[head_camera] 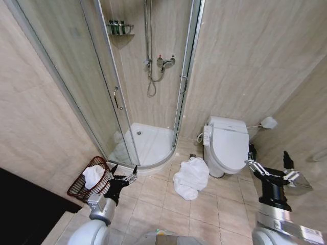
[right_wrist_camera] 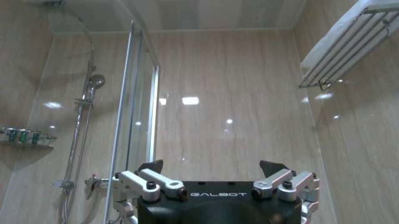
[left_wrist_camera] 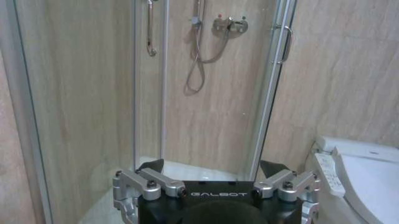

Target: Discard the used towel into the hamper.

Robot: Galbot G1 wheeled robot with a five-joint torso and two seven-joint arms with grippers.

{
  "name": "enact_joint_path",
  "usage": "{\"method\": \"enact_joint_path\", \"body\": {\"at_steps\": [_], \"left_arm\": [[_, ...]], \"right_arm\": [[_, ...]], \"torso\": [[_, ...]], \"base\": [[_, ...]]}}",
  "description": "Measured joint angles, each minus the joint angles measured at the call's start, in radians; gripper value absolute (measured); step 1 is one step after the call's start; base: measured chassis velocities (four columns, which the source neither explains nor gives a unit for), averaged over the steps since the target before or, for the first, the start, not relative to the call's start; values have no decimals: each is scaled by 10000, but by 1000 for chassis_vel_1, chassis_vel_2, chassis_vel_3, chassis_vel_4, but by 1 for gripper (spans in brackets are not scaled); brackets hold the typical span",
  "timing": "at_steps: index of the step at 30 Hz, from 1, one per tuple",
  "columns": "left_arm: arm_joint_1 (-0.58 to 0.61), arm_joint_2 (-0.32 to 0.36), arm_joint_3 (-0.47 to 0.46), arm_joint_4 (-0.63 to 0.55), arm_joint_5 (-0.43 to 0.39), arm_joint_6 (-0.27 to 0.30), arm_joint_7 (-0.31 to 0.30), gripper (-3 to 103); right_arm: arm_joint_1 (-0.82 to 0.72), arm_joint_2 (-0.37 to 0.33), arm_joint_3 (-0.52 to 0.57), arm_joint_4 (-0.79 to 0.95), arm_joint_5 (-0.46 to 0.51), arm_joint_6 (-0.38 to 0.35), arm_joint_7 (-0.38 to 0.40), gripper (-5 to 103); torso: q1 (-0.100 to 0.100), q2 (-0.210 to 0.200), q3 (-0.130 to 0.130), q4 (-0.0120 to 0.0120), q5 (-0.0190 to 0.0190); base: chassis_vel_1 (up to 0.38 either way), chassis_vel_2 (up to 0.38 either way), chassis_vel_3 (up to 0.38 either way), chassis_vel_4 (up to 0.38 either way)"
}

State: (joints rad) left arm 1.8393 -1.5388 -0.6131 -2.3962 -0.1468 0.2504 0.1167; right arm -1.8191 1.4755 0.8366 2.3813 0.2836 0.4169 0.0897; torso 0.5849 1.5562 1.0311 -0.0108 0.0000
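The hamper (head_camera: 90, 179) is sitting on the floor (head_camera: 168, 204) by the shower (head_camera: 148, 138), holding a white towel (head_camera: 94, 175). Another towel (head_camera: 191, 177) is lying crumpled on the floor just beside the toilet (head_camera: 227, 145). The left claw (head_camera: 124, 171) is hovering released and empty, right next to the hamper. The right claw (head_camera: 268, 157) is waiting raised near the toilet, also released, gripping nothing.
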Motion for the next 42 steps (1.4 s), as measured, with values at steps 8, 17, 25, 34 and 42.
{"method": "enact_joint_path", "body": {"at_steps": [8,17,25,34,42], "left_arm": [[0,0,0,0,0,0,0,100],[0,-1,0,0,0,0,0,100],[0,0,0,0,0,0,0,100],[2,0,0,0,0,0,0,100],[1,0,0,0,0,0,0,100]], "right_arm": [[0,0,0,0,0,0,0,100],[0,0,0,0,0,0,0,100],[1,0,0,0,0,0,0,100],[0,0,0,0,0,0,0,100],[1,0,0,0,0,0,0,100]], "torso": [[0,0,0,0,0],[0,0,0,0,0],[3,-1,1,1,0],[-4,2,-2,0,0],[-4,-18,-7,2,0]], "base": [[0,0,0,0],[0,0,0,0],[17,-16,-17,16],[51,-57,-48,50],[0,0,0,0]]}}
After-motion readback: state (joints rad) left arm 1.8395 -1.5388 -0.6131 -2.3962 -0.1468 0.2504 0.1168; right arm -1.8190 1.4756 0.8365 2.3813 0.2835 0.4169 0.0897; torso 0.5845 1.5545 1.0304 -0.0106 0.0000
